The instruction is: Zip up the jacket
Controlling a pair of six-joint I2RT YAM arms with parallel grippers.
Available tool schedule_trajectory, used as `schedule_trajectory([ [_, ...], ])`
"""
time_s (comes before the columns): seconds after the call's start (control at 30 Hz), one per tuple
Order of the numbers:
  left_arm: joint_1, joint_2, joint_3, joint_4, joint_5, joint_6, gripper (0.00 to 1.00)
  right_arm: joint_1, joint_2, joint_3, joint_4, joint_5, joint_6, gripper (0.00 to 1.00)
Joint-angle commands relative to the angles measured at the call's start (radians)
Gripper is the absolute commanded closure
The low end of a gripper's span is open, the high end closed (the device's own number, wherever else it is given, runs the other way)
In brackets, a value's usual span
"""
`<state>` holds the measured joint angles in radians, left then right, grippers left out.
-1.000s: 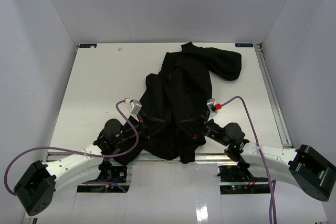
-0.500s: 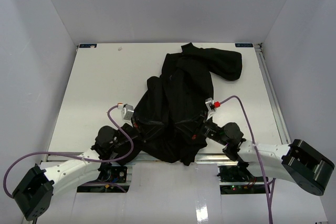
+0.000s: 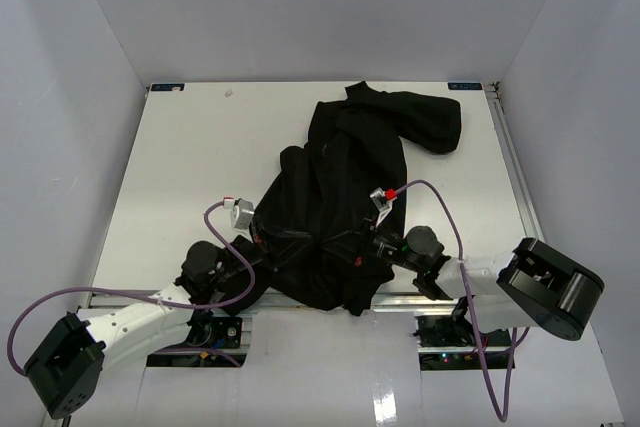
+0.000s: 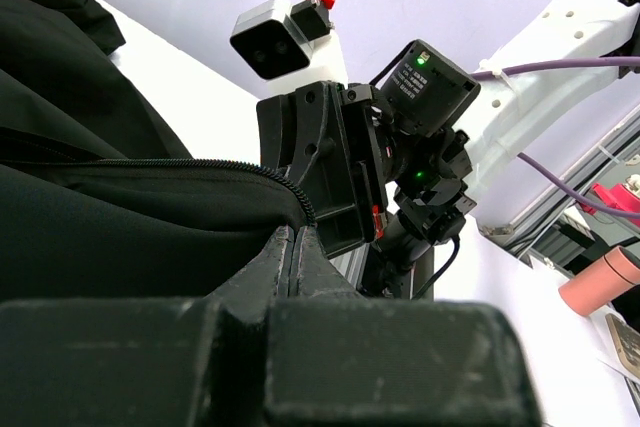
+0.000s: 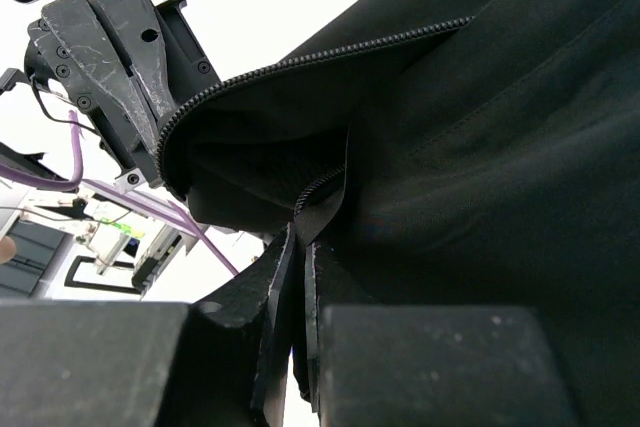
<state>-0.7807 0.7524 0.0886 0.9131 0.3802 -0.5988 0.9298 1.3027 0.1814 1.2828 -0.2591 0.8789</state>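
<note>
1. The left gripper sits at the near-left part of the hem of the jacket. Its fingers are pressed together on a fold of black cloth. In its wrist view the zipper teeth run out from that pinch. Over the last second it has drawn back a little toward the near edge, and for the last half-second it has held still.
2. The jacket lies crumpled on the middle and right of the table, with its hem toward the arms and the rest heaped toward the far right corner. The front is open at the near end, and the cloth between the two grippers is now more bunched than before.
3. The right gripper has swung in to the left, its arm folding closer to the jacket. It is clamped on the other front edge, and a second toothed edge curves away from it toward the left gripper just beside it.
4. I judge that the two halves are being brought together at the hem so the zipper can be started. No slider is visible, and the teeth are not yet joined.
</note>
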Motion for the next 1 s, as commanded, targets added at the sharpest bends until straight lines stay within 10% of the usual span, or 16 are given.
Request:
schedule_trajectory([
  [0.0,-0.003,-0.039,-0.011,0.025,-0.010,-0.003,1.00,-0.001,-0.003,0.044,0.403,-0.025,0.000,0.92],
  [0.73,-0.003,-0.010,-0.034,0.093,-0.041,-0.052,1.00,0.000,-0.073,0.010,0.515,0.025,-0.041,0.92],
  [0.97,-0.002,-0.014,-0.036,0.082,-0.047,-0.053,1.00,0.000,-0.056,0.014,0.509,-0.005,-0.028,0.77],
])
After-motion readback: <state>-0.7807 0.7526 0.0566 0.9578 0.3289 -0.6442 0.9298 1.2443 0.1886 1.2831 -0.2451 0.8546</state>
